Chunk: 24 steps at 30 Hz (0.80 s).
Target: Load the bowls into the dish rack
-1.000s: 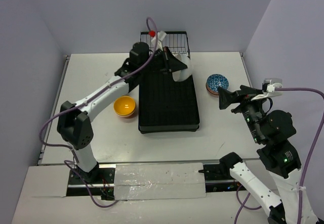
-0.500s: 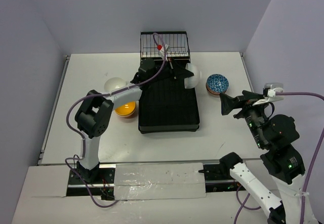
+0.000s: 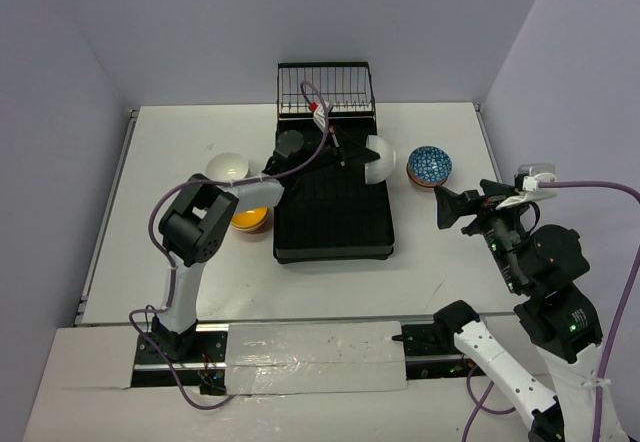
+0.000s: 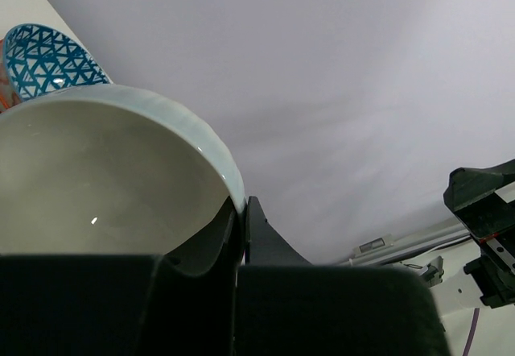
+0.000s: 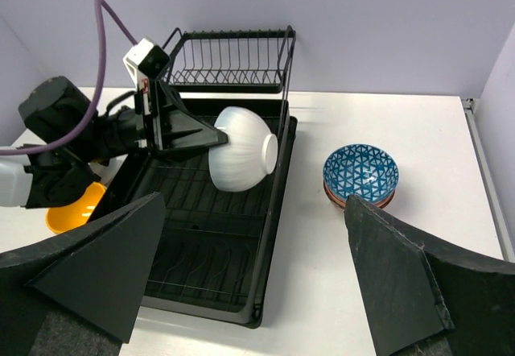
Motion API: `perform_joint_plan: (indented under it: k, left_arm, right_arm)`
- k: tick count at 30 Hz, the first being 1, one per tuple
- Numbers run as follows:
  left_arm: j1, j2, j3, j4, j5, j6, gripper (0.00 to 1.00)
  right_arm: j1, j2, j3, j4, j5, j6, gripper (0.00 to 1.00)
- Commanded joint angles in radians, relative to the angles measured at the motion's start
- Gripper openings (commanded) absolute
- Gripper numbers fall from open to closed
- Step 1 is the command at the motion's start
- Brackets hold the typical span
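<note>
My left gripper is shut on the rim of a plain white bowl and holds it on its side above the right edge of the black dish rack. The left wrist view shows the fingers pinching that bowl's rim. In the right wrist view the bowl hangs over the rack, near the wire basket. A blue-patterned bowl stacked on reddish-brown ones stands right of the rack. My right gripper is open and empty, above the table right of the rack.
Another white bowl sits on the table left of the rack. A yellow bowl stacked on an orange one stands beside the rack's left edge. The raised wire basket is at the rack's far end.
My left arm has folded lower and brought the white bowl down over the rack's right edge. The second white bowl came into view. The right arm barely moved.
</note>
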Motion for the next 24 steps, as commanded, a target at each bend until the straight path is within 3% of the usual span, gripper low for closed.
perform_joint_plan:
  k: [1, 24]
  left_arm:
    - [0.006, 0.013, -0.011, 0.173, 0.003, -0.033, 0.00]
    - [0.020, 0.124, -0.042, 0.295, -0.009, -0.117, 0.00]
  right_arm:
    - [0.007, -0.002, 0.008, 0.009, 0.002, -0.017, 1.00]
    - [0.007, -0.027, -0.040, 0.024, 0.001, -0.025, 1.00]
